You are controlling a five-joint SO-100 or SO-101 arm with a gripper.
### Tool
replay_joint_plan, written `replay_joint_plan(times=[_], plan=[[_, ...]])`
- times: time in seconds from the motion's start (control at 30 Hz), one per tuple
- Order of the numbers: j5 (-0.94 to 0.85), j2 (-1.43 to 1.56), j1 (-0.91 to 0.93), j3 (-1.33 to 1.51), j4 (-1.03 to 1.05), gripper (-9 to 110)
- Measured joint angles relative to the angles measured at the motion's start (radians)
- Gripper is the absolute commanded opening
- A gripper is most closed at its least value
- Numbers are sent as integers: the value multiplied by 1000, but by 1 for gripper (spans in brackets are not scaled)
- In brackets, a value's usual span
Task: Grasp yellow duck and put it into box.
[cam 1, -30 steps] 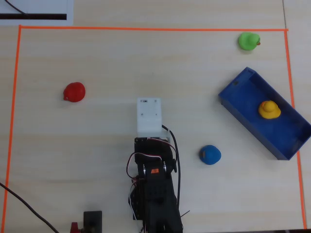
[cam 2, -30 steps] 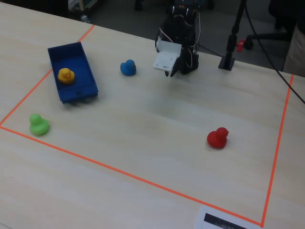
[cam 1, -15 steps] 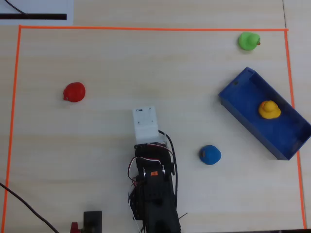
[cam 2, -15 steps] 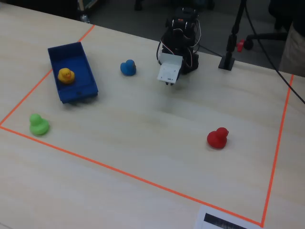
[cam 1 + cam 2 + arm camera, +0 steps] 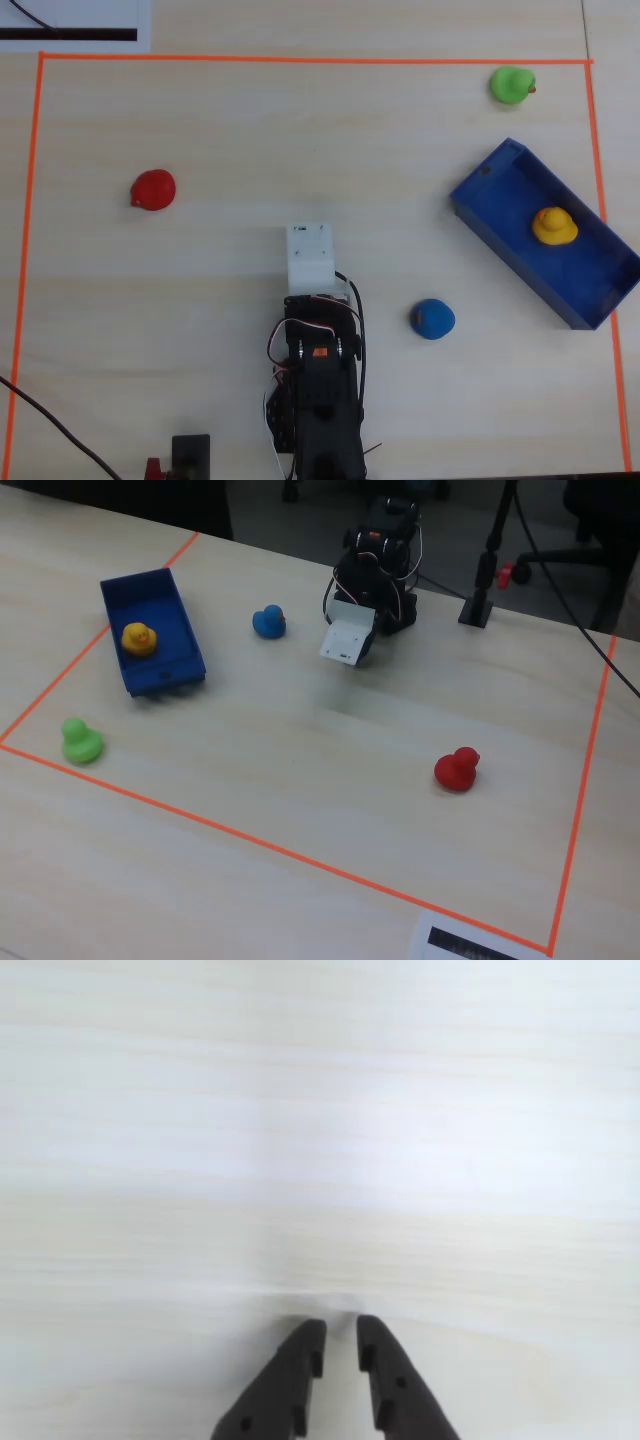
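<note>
The duck is sitting inside the box, clear of the walls in the overhead view, and in the fixed view it is resting in the part of the box farther from the camera. The gripper is hanging over bare table near the arm's base, well apart from the box, with its jaws nearly together and nothing between them, so it is holding nothing.

Judging from this, the task is looking done, and most of the risk is lying in any further motion. If the arm is swinging toward the box side, it is likely passing the blue toy, which is lying between the base and the box; a low sweep could be knocking that toy along or nudging the box wall. A bump on the box could be shifting it or rocking the duck toward a low wall, though tipping it out seems unlikely.

A second risk is a mistaken regrasp: the green duck and the red toy are similar in shape, and a reach toward either would be putting a wrong thing in the box. The wrist view is showing only table, so it is giving no help in aiming
</note>
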Motion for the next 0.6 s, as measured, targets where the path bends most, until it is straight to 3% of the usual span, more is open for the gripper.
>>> replay_joint_plan(times=[0.6], plan=[[0,0,15,0,0,3]])
